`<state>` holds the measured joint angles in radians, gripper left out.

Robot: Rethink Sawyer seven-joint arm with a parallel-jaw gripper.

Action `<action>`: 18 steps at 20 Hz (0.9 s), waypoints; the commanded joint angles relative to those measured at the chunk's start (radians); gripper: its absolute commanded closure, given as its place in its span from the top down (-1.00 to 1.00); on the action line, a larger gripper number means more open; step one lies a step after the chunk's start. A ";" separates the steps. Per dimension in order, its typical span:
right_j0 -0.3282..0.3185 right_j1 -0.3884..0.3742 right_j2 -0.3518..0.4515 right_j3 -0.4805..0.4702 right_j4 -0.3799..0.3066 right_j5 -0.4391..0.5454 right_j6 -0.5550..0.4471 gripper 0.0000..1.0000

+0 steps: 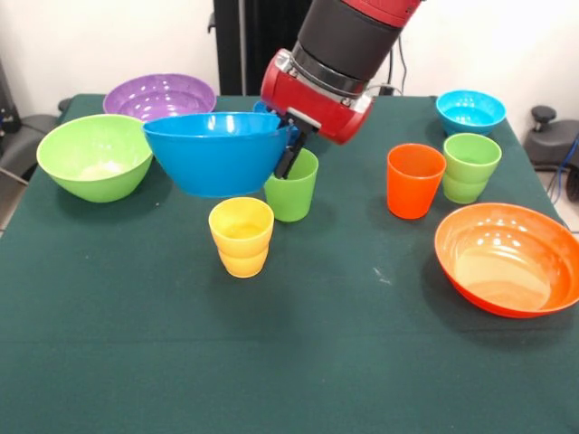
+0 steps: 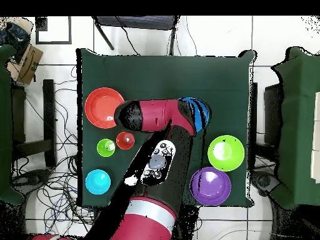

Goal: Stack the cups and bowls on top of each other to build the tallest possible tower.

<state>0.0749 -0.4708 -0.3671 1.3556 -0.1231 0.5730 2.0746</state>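
Beside the green cup [image 1: 292, 187], the end effector [image 1: 291, 149] grips the blue bowl's [image 1: 217, 150] rim, lifted off the worktop [image 1: 298, 353].

- The orange bowl [image 1: 507, 259] is cut off by the front view's right edge.
- From overhead, the red arm [image 2: 159, 156] hides most of the blue bowl [image 2: 199, 115].
- Only one pincer [image 1: 288, 155] tip is hidden behind that bowl's rim.
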 commanded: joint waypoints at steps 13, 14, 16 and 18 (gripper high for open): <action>-0.157 -0.067 0.246 0.142 -0.137 -0.120 -0.090 -1.00; -0.155 -0.063 0.247 0.134 -0.138 -0.109 -0.087 -1.00; -0.149 -0.053 0.246 0.115 -0.130 -0.081 -0.077 -1.00; -0.137 -0.042 0.240 0.092 -0.120 -0.056 -0.064 -1.00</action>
<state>-0.0885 -0.5628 -0.2613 1.4830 -0.1952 0.4108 2.0746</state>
